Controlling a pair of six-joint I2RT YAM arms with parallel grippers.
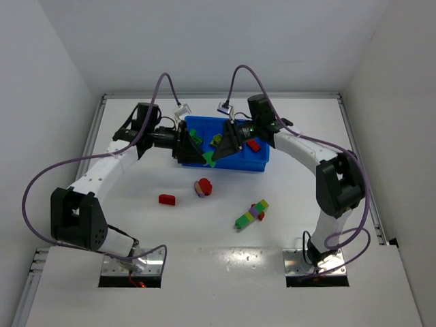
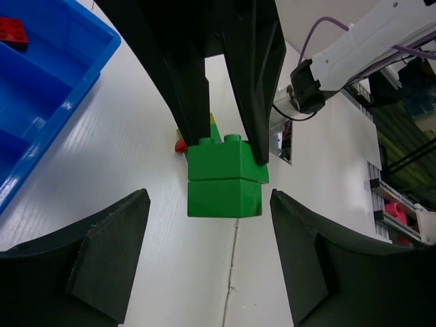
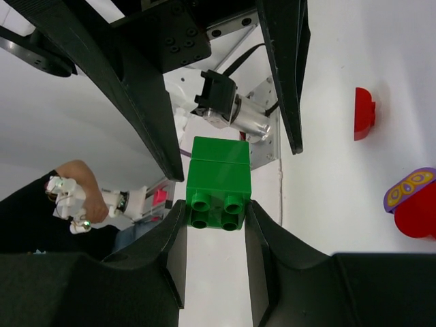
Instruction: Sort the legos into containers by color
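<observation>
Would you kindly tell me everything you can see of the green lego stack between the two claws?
The green lego stack is two glossy plastic bricks of one green, pressed together, round studs on one end. The right claw is shut on the studded brick; the other brick juts between the open fingers of the left claw, untouched. It is held off the table near the blue tray.
</observation>
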